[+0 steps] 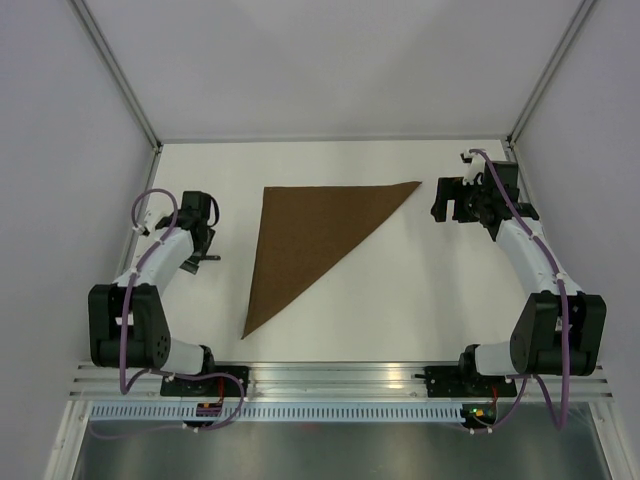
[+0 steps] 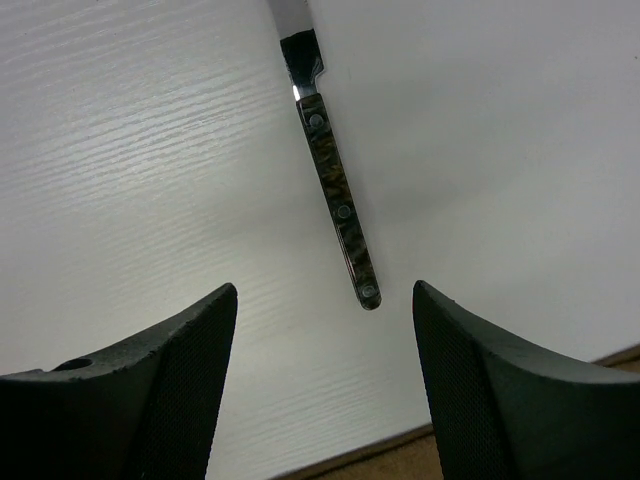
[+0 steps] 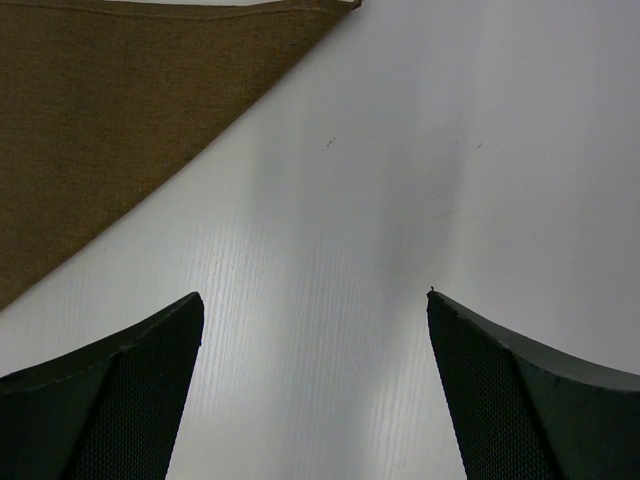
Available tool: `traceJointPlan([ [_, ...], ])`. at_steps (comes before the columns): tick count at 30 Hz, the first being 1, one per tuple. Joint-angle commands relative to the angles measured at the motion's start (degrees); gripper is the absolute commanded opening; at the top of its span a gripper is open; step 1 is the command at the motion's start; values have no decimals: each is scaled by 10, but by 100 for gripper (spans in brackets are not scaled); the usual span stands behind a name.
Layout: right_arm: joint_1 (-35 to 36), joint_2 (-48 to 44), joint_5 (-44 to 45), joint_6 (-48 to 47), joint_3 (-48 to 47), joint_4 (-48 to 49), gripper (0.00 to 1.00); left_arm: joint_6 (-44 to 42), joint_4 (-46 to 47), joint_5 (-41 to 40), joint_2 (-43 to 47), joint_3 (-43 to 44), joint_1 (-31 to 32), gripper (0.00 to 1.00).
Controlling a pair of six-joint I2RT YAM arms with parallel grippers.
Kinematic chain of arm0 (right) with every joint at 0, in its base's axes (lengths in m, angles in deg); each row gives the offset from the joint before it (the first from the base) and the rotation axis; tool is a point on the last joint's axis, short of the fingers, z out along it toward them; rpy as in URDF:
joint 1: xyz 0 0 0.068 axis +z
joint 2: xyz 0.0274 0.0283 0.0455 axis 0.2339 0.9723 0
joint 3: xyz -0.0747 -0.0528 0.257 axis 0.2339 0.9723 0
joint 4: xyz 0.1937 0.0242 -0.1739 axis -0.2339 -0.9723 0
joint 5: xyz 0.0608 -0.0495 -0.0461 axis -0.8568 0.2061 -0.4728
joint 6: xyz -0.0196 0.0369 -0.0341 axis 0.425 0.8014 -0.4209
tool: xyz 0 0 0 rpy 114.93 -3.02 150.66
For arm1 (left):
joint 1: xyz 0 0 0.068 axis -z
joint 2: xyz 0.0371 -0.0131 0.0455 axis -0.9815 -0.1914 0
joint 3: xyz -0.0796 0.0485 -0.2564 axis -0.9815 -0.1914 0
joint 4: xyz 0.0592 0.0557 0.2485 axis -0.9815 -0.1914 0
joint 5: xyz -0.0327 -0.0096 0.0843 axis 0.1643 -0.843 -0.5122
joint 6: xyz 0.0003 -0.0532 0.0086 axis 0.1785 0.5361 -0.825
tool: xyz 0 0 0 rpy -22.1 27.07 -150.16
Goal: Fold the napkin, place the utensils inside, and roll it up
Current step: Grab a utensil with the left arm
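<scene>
**Napkin lies as a triangle mid-table, both grippers open and empty**

The dark brown matte fabric napkin (image 1: 300,240) lies flat on the white table (image 1: 400,290) as a triangle. One straight edge runs along its far side, another runs down its left side to a narrow tip at the near left, and the long slanted edge faces right. It sits between my two arms, a little left of centre, and neither gripper is touching it.

To the left of the napkin, the left gripper (image 1: 204,248) hangs over bare table. Through its wrist camera I see a utensil with a dark mottled riveted handle and a shiny metal neck (image 2: 340,215) lying on the white surface. The butt of the handle points towards the gap between the fingers (image 2: 180,370). The fingers stand wide apart and grip nothing, and the handle touches neither pad. The working end of the utensil runs out of the top of the view, so I cannot tell what kind it is.

The right gripper (image 1: 447,200) sits at the far right, just beyond the napkin's right-hand corner. Its wrist camera shows its fingers (image 3: 520,390) spread fully over bare table and empty, with the cloth at the upper left of that view, well clear of them.
</scene>
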Motion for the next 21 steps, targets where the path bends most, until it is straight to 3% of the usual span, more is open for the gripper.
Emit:
traceJointPlan([
  [1, 0, -2, -7, 6, -25, -13, 97, 27, -23, -16, -39, 45, -14, 75],
  [9, 1, 8, -9, 3, -29, -15, 96, 14, -25, 20, -148, 102, -54, 76],
  [19, 0, 16, -12, 2, -33, -21, 96, -7, -24, 47, -219, 126, -89, 75],
  [21, 0, 18, -12, 1, -34, -21, 96, -13, -23, 55, -228, 132, -96, 81],
])
